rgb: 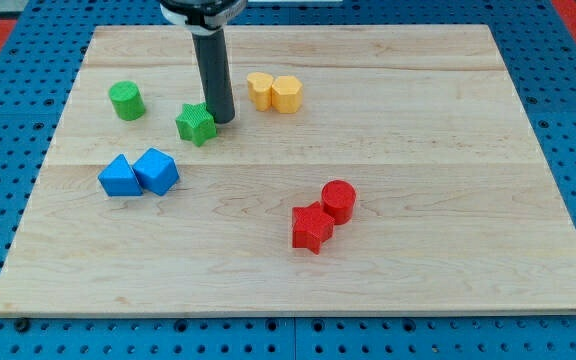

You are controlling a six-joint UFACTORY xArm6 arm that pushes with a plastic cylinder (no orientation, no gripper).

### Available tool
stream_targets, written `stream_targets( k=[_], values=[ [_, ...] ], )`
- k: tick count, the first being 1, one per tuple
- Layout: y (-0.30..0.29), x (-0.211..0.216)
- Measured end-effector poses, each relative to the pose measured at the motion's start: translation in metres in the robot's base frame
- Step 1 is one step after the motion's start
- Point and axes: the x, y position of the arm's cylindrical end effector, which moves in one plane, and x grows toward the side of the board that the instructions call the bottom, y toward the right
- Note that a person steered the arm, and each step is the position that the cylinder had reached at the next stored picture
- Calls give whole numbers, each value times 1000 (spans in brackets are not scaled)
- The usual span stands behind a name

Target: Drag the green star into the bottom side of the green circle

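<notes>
Green star (pixel 196 124) sits in the board's upper-left quarter, right of the green circle (pixel 126 101) and well apart from it. My tip (pixel 221 120) touches the star's right side; I have no jaws to report

A pale wooden board (pixel 368 200) lies on a blue perforated surface (pixel 8 150).

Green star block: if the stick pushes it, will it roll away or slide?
The green star will probably slide, since it lies flat on the smooth wooden board. It may spin, because my tip touches its right edge, off-centre. It looks small and solid, so likely light and stiff.
</notes>
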Motion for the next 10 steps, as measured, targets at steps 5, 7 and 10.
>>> stream_targets(
  k=[5, 7, 10],
  values=[
    [-42, 47],
    [-57, -2],
    [-51, 43]
  ],
)
